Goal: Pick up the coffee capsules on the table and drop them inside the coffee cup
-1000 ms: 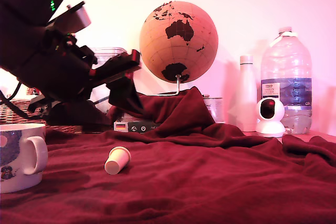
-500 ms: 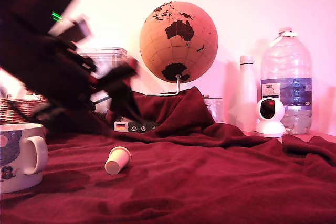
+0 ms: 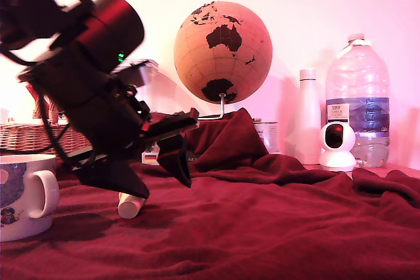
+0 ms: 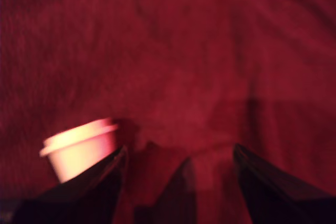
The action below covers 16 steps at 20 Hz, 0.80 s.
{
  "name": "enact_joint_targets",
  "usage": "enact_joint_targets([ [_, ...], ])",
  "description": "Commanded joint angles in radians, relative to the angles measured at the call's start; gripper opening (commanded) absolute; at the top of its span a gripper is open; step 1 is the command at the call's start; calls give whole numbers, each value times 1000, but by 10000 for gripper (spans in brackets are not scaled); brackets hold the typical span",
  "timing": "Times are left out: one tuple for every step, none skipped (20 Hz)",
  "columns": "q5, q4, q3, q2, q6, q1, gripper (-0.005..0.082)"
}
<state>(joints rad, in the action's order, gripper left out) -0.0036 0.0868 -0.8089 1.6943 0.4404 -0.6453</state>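
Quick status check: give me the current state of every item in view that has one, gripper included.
Black gripper: open, jaws spread, low over the cloth, holding nothing.
Cream-beige coffee capsule: lying on its side on the cloth, outside the jaws, ungrasped.
White ceramic mug: upright; inside not visible.
Dark red fleece cloth: rumpled.
Large clear water bottle: upright, capped.
Slim white bottle: upright, capped.
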Motion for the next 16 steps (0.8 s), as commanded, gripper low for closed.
enact_joint_targets([
  [-1, -37, -29, 31, 4, 11, 581],
  [8, -51, -42, 33, -13, 13, 581],
  [17, -52, -48, 33, -20, 12, 581],
  [28, -52, -56, 28, -29, 12, 581],
  [35, -50, -64, 27, -30, 11, 581],
  [50, -46, -74, 27, -30, 9, 581],
  [55, -43, -81, 27, -30, 7, 581],
  [71, -39, -85, 26, -30, 5, 581],
  [78, -38, -89, 25, -31, 2, 581],
  [79, -38, -90, 17, -33, -3, 581],
  [79, -42, -90, 6, -46, -8, 581],
  [77, -52, -90, -8, -48, -13, 581],
  [69, -68, -90, -24, -48, -18, 581],
  [61, -87, -90, -40, -49, -21, 581],
  [34, -116, -90, -53, -49, -21, 581],
  [8, -139, -90, -63, -56, -21, 581],
])
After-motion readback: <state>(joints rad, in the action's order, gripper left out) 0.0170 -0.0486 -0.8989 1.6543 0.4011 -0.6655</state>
